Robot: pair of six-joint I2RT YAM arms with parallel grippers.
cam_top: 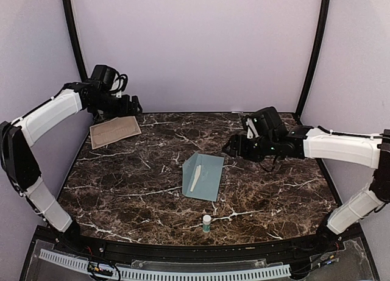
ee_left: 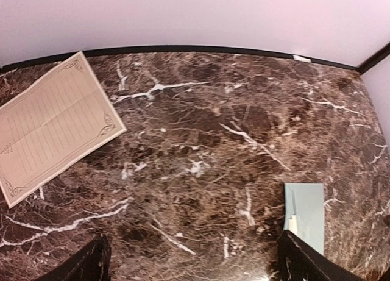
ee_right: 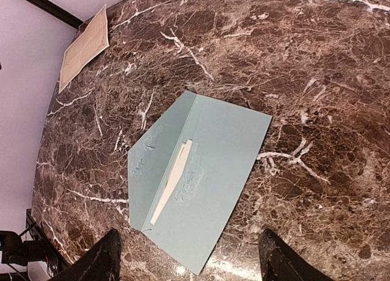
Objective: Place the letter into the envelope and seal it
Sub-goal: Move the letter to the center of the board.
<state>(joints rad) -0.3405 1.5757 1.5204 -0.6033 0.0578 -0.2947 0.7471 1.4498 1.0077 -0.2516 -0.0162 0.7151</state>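
Now left gripper (ee_left: 195,259) is hovering spread wide by tan letter (cam_top: 115,131) far left, right gripper (ee_right: 190,258) is hovering spread wide just right of teal envelope (cam_top: 203,176), both holding nothing

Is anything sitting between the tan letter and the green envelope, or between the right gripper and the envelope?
Nothing visible. Only bare tabletop separates the letter and the envelope, and the right gripper hangs open close by the envelope, unobstructed. The glue stick stands apart, near the front edge.
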